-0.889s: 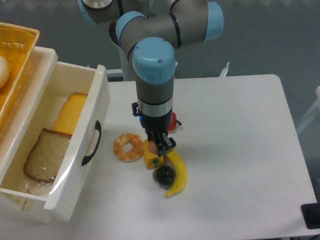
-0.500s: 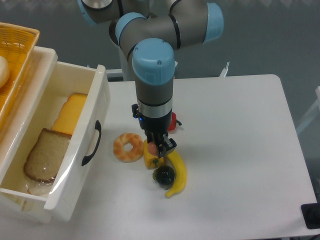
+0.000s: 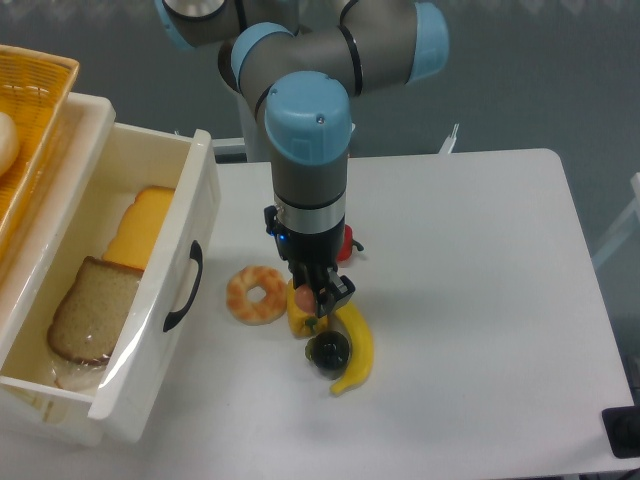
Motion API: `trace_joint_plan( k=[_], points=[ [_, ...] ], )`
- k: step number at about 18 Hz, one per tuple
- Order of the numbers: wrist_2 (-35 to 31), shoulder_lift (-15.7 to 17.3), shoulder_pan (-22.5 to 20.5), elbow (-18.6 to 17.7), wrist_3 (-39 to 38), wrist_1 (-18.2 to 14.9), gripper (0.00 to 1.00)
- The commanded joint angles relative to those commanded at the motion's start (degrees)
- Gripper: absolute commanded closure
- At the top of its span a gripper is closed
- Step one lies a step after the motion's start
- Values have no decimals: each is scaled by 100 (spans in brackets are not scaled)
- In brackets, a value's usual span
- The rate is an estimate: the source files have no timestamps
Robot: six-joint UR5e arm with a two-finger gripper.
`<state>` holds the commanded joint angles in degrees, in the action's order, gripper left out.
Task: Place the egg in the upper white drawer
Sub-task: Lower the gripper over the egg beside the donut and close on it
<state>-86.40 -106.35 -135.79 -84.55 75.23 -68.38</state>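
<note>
The egg (image 3: pixel 302 297) shows only as a small pinkish patch high over the table's middle, beside a yellow vegetable (image 3: pixel 299 320). My gripper (image 3: pixel 316 298) points straight down at it, and its dark fingers sit close against the egg, seemingly shut on it; the wrist hides most of the grasp. The upper white drawer (image 3: pixel 206 185) stands pulled open at the left, black handle (image 3: pixel 183 287) facing the gripper. Inside lie a bread slice (image 3: pixel 88 310) and cheese slices (image 3: pixel 140 230).
A ring doughnut (image 3: pixel 257 294) lies just left of the gripper. A banana (image 3: pixel 357 348) and a dark round object (image 3: pixel 328 350) lie right below it. A red pepper (image 3: pixel 347 242) peeks from behind the wrist. An orange woven basket (image 3: pixel 35 100) with a pale bun (image 3: pixel 5 140) sits far left.
Almost nothing differs; the wrist has shifted a hair to the right and stays high over the table, with the egg in its fingers.
</note>
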Motion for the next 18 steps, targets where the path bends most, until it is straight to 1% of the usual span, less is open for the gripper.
trace_joint_plan(
  k=[3,7,13,18],
  points=[
    [44,9,-97,26,-44,26,79],
    [299,18,-141,140,-588,44,79],
    [448,141,-193,176,-738,35,79],
    [1027,272,-343,220,-1300,35,79]
  ],
)
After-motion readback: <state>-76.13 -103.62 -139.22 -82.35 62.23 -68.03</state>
